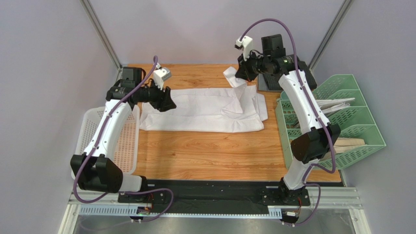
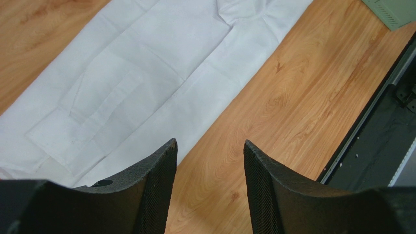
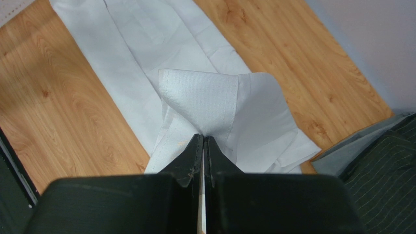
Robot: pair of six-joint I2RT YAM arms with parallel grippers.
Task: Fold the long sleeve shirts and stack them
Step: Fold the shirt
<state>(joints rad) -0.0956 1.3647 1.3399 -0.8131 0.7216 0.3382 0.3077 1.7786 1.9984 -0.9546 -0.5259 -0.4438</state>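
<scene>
Two tools, two shirts. The white shirt point(image 1: 205, 109) lies partly folded across the counter point(image 1: 210, 156). The right tool point(image 3: 203, 140) is pinched tight on a raised fold of it. The left tool point(image 2: 210, 156) hovers half-open, empty. The right wrist and top views catch the dark striped shirt point(image 3: 385, 180).

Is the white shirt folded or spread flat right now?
Partly folded: the white shirt lies as a narrow band, sides turned in, with one end pinched up by the right claw.
</scene>
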